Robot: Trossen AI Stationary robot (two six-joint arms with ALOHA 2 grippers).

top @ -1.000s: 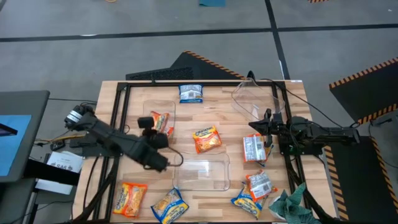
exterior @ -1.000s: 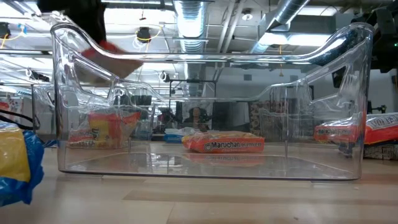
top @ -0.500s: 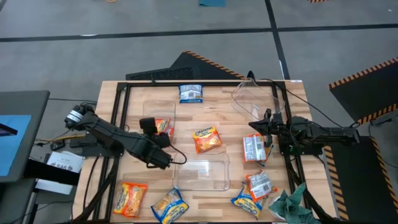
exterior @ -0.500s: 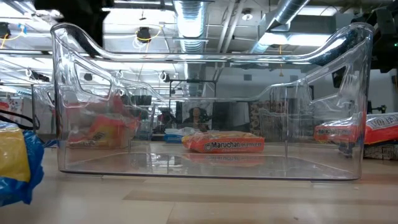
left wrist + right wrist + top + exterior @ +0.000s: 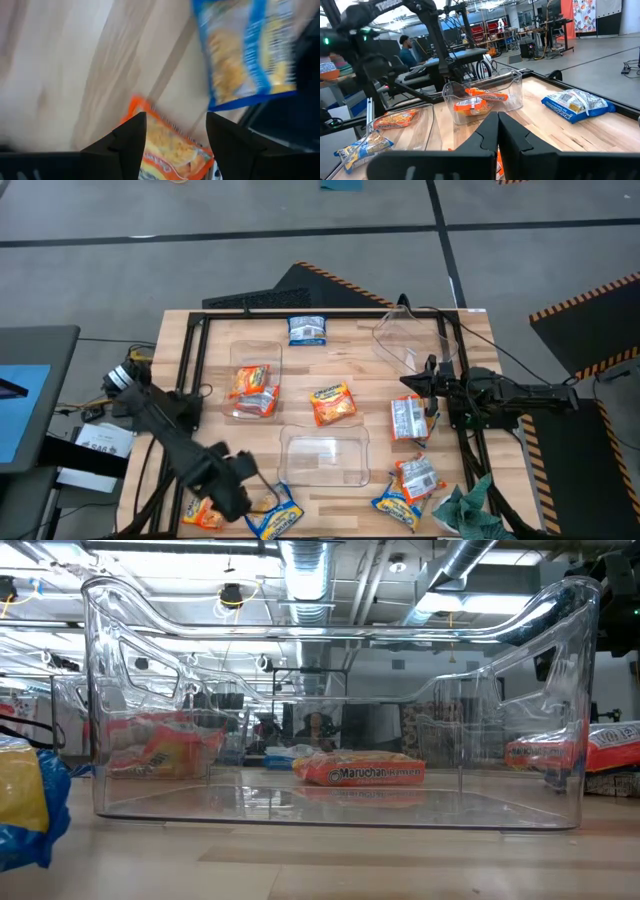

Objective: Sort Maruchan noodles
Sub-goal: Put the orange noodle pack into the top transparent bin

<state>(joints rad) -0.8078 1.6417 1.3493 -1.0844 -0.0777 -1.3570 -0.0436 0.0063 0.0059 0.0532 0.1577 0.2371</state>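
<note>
Ten packets: the Maruchan noodles lie spread over the wooden table point(image 5: 180, 350), two of them inside a tub and eight outside the tubs.
Left tub point(image 5: 255, 380): a clear plastic tub at the table's left-centre; it holds two orange packets point(image 5: 252, 385), one partly over the other.
Centre tub point(image 5: 323, 460): a clear tub nearer the front edge, with no packet inside it in the high view.
Far tub point(image 5: 410, 335): a clear tub near the back right corner.
Centre packet point(image 5: 332, 403): orange, flat on the wood between the left tub and the right arm.
Back packet point(image 5: 307, 330): blue and white, near the back edge.
Silver packet point(image 5: 407, 418): just beside the right gripper's tip.
Front left pair: an orange front packet point(image 5: 200, 502) and a blue-and-yellow packet point(image 5: 275, 515), side by side at the front edge.
Front right pair: a silver-backed packet point(image 5: 417, 477) resting partly on a blue-and-yellow front-right packet point(image 5: 395, 508).
Teal cloth point(image 5: 468, 505): crumpled at the front right corner, beside that pair.
Left gripper point(image 5: 238, 495): low over the front left pair, jaws spread apart and empty; its wrist view shows the orange front packet between the two fingers point(image 5: 130, 142).
Right gripper point(image 5: 412, 383): at the right side of the table, jaws pressed together with nothing between them.
</note>
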